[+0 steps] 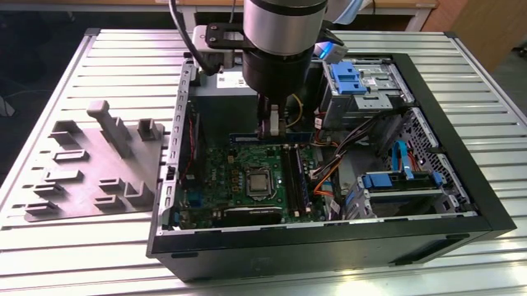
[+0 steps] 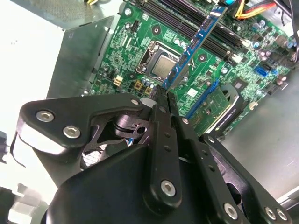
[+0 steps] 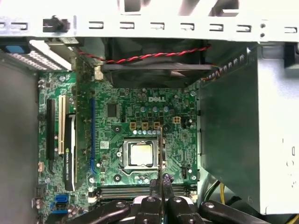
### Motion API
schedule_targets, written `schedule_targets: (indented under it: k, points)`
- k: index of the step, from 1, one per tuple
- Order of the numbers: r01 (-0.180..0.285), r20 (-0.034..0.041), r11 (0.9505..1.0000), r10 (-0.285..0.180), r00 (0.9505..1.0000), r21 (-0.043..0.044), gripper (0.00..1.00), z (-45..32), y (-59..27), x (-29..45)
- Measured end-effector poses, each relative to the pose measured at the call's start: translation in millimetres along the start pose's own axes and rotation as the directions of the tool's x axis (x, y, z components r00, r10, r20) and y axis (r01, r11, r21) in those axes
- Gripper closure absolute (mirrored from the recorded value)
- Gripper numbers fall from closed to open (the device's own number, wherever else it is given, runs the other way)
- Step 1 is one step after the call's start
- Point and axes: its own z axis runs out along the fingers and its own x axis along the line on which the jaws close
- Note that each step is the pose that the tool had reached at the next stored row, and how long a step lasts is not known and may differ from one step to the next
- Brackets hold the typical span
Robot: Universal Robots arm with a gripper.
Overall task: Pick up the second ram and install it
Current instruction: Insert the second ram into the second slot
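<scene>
Holding the second ram (image 2: 194, 45) in the claw (image 2: 162, 91), pinched narrow on it. Hanging above the green board (image 3: 182, 154) inside the open computer case (image 1: 329, 246), close over the square silver chip (image 3: 141, 154). Reaching out long past the claw tips in the second wrist view; thin and edge-on in the first wrist view. Right by the long dark slots (image 3: 117, 190), just under the claw tips there. Lying with the long side across the slots, not along them, by the look of both wrist views. Not down in a slot yet. To count: one claw, one ram in it, one chip, one case on the table (image 1: 494, 80), one grey plastic stand (image 1: 99, 172) beside the case. Several slots side by side, too close to count.
</scene>
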Motion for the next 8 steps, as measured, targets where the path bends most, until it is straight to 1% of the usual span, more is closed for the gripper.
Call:
schedule_targets:
  k: [2, 4, 6, 8]
  points:
    - [-0.036, 0.0013, 0.9994, 0.036, 0.9994, 0.0020, 0.87, 0.4, 0.0, 0.0]
    - [-0.072, 0.0027, 0.9974, 0.072, 0.9974, 0.0039, 0.87, 0.8, 0.0, 0.1]
    - [-0.110, 0.0043, 0.9939, 0.110, 0.9940, 0.0060, 0.87, 1.3, 0.0, 0.1]
    - [-0.145, 0.0059, 0.9894, 0.145, 0.9894, 0.0078, 0.87, 1.7, 0.0, 0.1]
